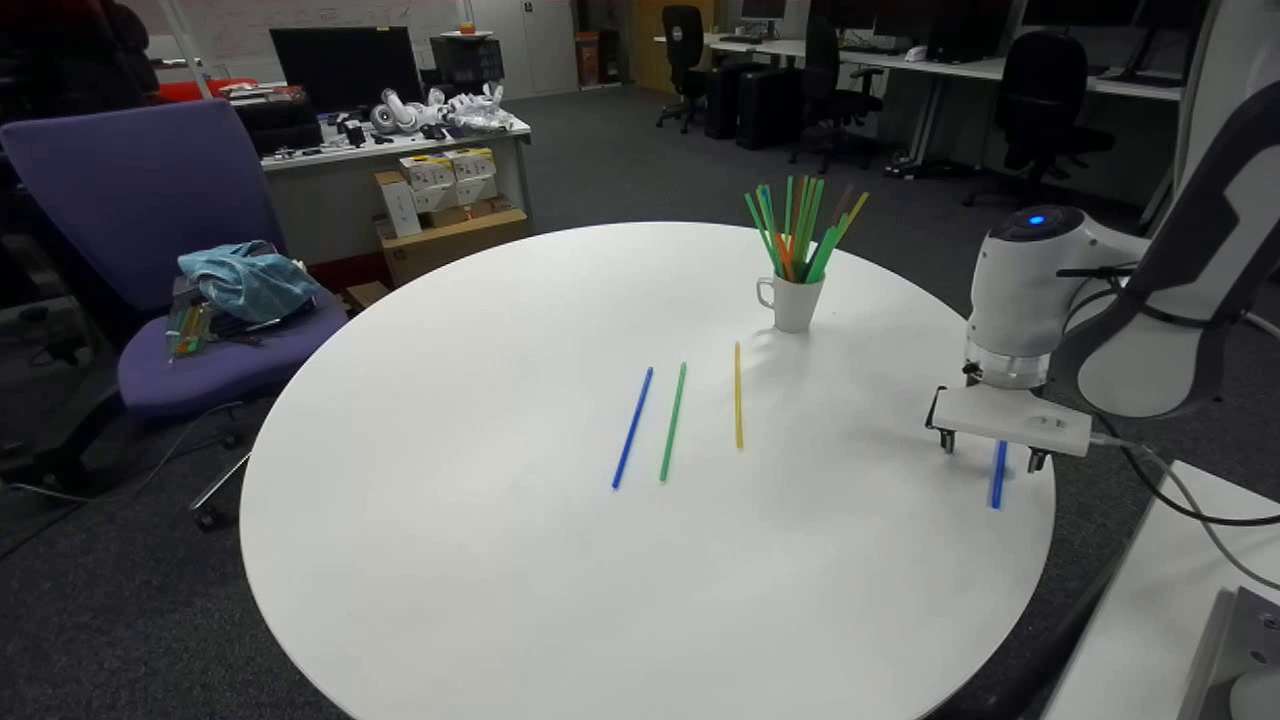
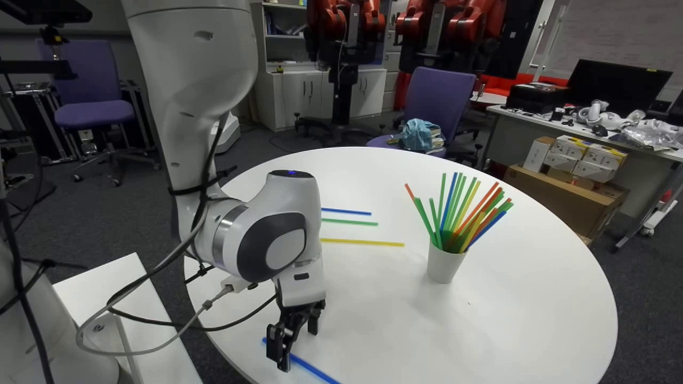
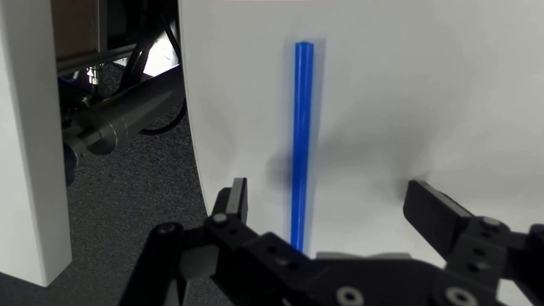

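One blue straw point(image 3: 301, 142) runs top to bottom near the wrist view's middle, passing between the empty, wide-spread jaws of the gripper point(image 3: 328, 185), nearer the one at lower left

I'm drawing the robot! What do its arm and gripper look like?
The arm is white and rounded, with dark grey panels, a blue light, a black cable and a grey cable. The gripper has two black fingers with round grey bolts.

Your gripper point(image 3: 327, 182) is black; the straw point(image 3: 301, 144) nearest it, solid blue. Your desk point(image 2: 533, 314) is plain white, the mug point(image 2: 444, 268) white, its straws point(image 2: 453, 215) green, orange, yellow, blue.
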You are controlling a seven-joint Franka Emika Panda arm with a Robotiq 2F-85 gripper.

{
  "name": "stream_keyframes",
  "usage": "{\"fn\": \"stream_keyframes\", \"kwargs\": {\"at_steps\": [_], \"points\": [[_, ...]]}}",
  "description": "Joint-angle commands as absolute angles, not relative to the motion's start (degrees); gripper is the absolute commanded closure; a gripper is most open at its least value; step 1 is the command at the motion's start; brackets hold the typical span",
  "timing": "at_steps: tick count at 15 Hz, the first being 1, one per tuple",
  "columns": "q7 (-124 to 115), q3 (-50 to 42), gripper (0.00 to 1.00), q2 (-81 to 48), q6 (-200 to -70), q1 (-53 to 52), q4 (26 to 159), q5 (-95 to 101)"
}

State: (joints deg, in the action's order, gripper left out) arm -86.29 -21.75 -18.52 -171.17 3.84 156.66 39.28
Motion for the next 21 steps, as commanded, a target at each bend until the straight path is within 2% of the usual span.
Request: {"fn": "stream_keyframes", "kwargs": {"at_steps": [1,10,11,13,14,16,19,21], "points": [[-87.7,-24.0,0.00,-19.5,-174.4,3.1,157.3,40.9],[-90.0,-28.8,0.00,-20.9,-177.1,-1.2,156.9,41.4],[-90.2,-29.4,0.21,-21.2,-177.6,-1.8,156.9,41.3],[-90.4,-30.6,0.32,-21.8,-178.7,-3.1,156.9,41.0],[-90.5,-31.1,0.42,-22.1,-179.1,-3.7,156.9,40.8],[-90.7,-32.0,0.49,-22.5,-179.7,-4.7,157.0,40.7],[-90.6,-33.3,0.81,-22.9,-179.9,-6.0,157.0,40.5],[-90.6,-33.9,0.94,-23.2,-180.0,-6.8,157.1,40.4]]}}
